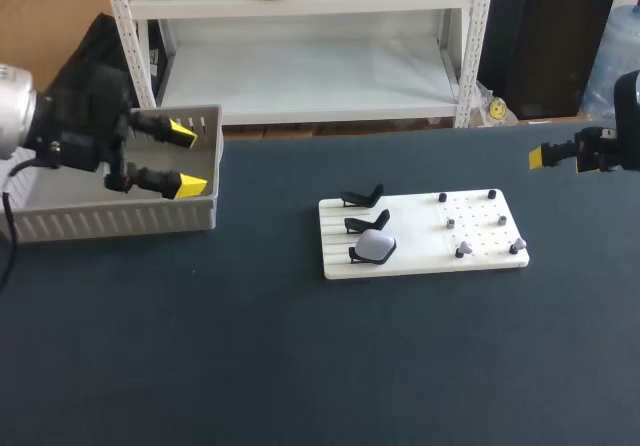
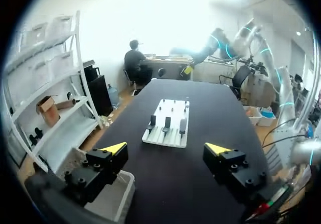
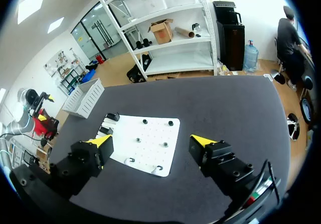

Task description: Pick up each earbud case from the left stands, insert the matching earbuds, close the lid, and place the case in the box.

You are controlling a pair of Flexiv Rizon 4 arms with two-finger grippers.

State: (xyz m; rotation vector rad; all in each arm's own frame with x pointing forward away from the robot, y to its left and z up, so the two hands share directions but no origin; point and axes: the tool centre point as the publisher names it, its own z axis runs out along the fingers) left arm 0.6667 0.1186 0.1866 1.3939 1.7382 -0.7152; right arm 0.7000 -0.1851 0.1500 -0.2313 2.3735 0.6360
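Note:
A white board point(image 1: 420, 236) lies mid-table. Three black stands sit on its left part. The two rear stands point(image 1: 363, 198) are bare, and the front one carries a pale, closed earbud case point(image 1: 376, 247). Two small pale earbuds point(image 1: 461, 252) stand on the front pegs on the board's right part; the other pegs are bare. My left gripper point(image 1: 190, 159) hangs open and empty over the grey box point(image 1: 120, 221) at the left. In the left wrist view the open gripper point(image 2: 166, 148) faces the board point(image 2: 168, 133). My right gripper point(image 3: 153, 141) is open and empty, off to the right of the board point(image 3: 150, 143).
The box point(image 2: 118, 199) stands near the table's far left edge, partly under my left fingers; in the right wrist view the box point(image 3: 83, 98) shows beyond the board. Dark tabletop point(image 1: 300, 366) surrounds the board on all sides.

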